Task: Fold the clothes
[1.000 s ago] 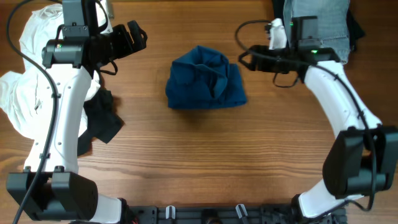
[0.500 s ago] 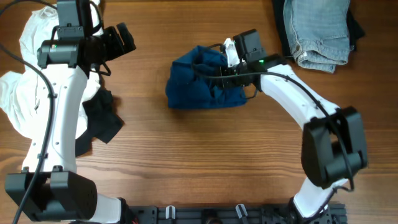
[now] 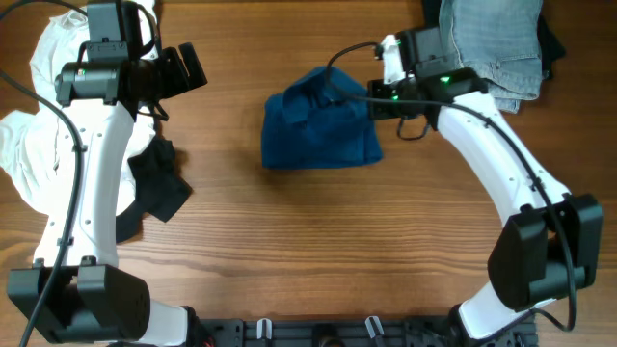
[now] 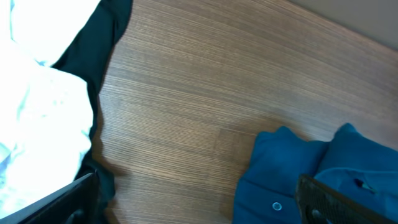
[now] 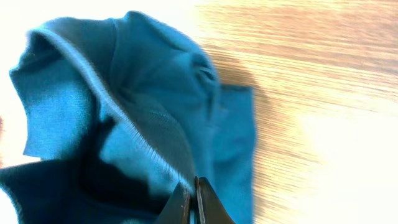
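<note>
The worktop is matt wood with a fine straight grain. The blue shirt is soft, matt knit cloth with a stitched edge. The white garment and black garment are limp cloth. The jeans are faded denim. The arm shells are smooth white plastic.

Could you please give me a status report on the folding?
Left gripper open, empty, above wooden table. Right gripper shut on edge of crumpled dark-blue fabric shirt. Pale denim jeans top right, apart from shirt.
</note>
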Motion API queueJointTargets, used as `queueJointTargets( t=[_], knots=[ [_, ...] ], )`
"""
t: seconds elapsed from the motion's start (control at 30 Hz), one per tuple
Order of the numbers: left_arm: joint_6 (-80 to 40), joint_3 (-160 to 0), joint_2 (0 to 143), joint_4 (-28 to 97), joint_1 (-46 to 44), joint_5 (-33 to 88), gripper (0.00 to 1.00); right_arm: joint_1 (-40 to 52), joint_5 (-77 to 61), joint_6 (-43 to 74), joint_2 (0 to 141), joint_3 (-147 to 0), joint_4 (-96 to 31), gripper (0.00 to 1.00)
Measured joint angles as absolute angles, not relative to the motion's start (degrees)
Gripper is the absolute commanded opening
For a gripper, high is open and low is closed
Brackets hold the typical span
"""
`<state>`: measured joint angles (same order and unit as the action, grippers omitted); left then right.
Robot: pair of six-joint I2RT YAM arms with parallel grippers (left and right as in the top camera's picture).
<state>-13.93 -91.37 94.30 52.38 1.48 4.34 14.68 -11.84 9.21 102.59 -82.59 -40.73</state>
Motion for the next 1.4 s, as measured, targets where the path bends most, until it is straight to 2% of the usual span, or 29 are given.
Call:
queueJointTargets(
  t=[0.33, 0.53, 0.57, 0.67, 0.77, 0.8, 1.1, 1.27, 1.4],
  knots=[
    [-13.5, -91.4, 94.3, 52.4, 1.5, 4.3, 1.00, 11.8, -12.4, 7.2, 114.0, -82.6, -42.6, 0.05],
    [-13.5, -91.4, 94.3, 52.5, 1.5, 4.3, 1.00, 11.4, -12.7, 7.2, 115.7, -82.6, -41.5, 0.05],
    [-13.5, -91.4, 94.3, 52.5, 1.5, 4.3, 1.00, 10.9, -13.7, 7.1, 115.7, -82.6, -42.0, 0.15],
    [-13.5, -91.4, 94.3, 52.9, 1.5, 4.2, 1.00, 9.5, -17.2, 5.9, 115.7, -83.2, -43.7, 0.30],
    [-13.5, -91.4, 94.3, 53.0, 1.5, 4.1, 1.00, 8.8, -19.7, 5.0, 114.8, -85.6, -45.7, 0.55],
    [-13.5, -91.4, 94.3, 53.1, 1.5, 4.1, 1.00, 8.8, -20.3, 4.7, 113.9, -86.8, -46.3, 0.58],
    [-13.5, -91.4, 94.3, 53.4, 1.5, 1.3, 1.00, 13.6, -24.7, 3.5, 102.0, -95.0, -49.2, 0.63],
    [-13.5, -91.4, 94.3, 53.7, 2.1, 0.4, 1.00, 18.3, -24.2, -1.2, 103.3, -91.2, -49.9, 0.69],
    [-13.5, -91.4, 94.3, 54.1, 3.2, 0.2, 1.00, 18.7, -23.3, -7.1, 105.9, -85.5, -48.1, 0.69]
  ],
)
